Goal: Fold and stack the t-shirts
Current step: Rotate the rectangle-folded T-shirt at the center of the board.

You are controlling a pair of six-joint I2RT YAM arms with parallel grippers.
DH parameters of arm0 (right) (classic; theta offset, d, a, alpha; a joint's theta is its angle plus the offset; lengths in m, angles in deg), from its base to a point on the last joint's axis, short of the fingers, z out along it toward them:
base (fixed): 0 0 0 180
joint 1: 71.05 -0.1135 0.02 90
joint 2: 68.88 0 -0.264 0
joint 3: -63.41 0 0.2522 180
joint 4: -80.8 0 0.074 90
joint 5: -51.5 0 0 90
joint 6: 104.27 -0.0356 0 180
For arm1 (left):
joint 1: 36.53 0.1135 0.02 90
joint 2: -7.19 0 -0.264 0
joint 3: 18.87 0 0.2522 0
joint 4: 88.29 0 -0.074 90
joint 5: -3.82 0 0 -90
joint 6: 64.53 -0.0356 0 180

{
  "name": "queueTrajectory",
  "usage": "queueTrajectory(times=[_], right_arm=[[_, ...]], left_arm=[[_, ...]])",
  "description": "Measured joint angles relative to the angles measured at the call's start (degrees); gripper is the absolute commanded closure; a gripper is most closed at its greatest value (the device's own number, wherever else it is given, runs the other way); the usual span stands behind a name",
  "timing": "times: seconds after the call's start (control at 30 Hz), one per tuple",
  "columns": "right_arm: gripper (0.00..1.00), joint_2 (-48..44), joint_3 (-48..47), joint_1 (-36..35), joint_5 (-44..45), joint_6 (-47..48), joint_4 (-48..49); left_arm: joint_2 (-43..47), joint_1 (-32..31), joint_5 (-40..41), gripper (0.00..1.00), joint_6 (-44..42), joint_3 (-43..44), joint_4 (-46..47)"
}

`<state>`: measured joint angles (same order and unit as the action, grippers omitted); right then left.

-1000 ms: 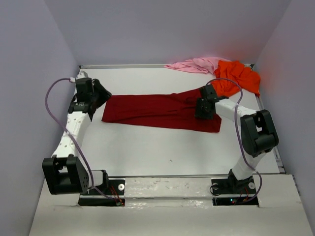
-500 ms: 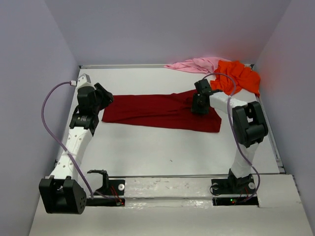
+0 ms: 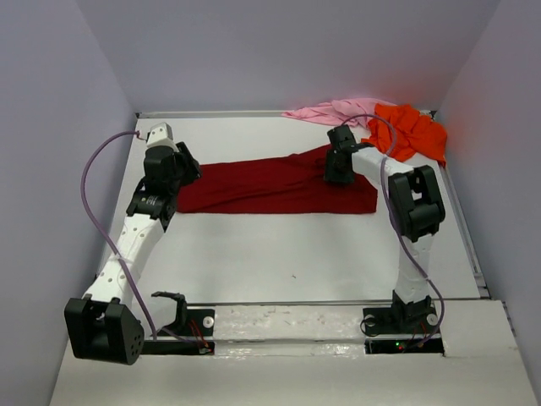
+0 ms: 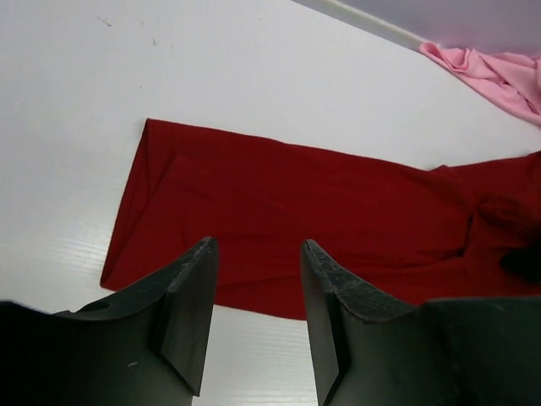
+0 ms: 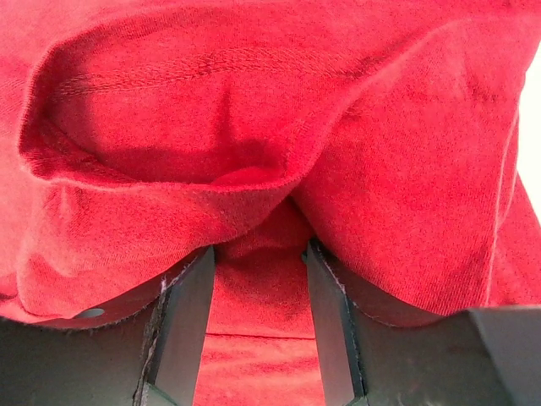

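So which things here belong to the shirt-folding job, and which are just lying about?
Job:
- dark red t-shirt, laid out mid-table
- orange t-shirt, crumpled at the far right corner
- pink t-shirt, crumpled beside it

Not the job:
- purple cables on the arms
- table

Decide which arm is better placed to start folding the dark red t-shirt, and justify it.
Probably right: the right gripper is pressed into the dark red t-shirt, cloth bunched between its fingers. The left gripper hangs open above the shirt's other end, touching nothing.
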<state>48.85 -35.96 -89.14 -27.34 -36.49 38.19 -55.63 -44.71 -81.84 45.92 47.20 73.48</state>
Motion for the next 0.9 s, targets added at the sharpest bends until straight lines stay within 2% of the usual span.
queueTrajectory(times=[0.3,0.43,0.5,0.73,0.9], right_arm=[[0.46,16.5,-26.3,0.0,-0.3,4.0,-4.8],[0.45,25.9,-42.2,0.0,-3.1,4.7,-7.1],[0.44,28.6,-46.4,0.1,-5.6,4.9,-6.7],[0.43,32.3,-51.0,0.7,-20.9,4.9,-1.4],[0.4,33.5,-52.2,0.6,-28.0,6.1,0.7]], left_arm=[[-0.1,-4.0,3.1,0.47,-3.0,0.2,-1.1],[-0.2,-4.0,2.8,0.47,-3.1,0.2,-1.2],[-0.3,-4.0,2.5,0.46,-3.2,0.2,-1.2],[-0.4,-4.1,1.4,0.46,-3.7,0.2,-1.1],[-0.8,-4.6,1.4,0.46,-4.0,0.2,-1.1]])
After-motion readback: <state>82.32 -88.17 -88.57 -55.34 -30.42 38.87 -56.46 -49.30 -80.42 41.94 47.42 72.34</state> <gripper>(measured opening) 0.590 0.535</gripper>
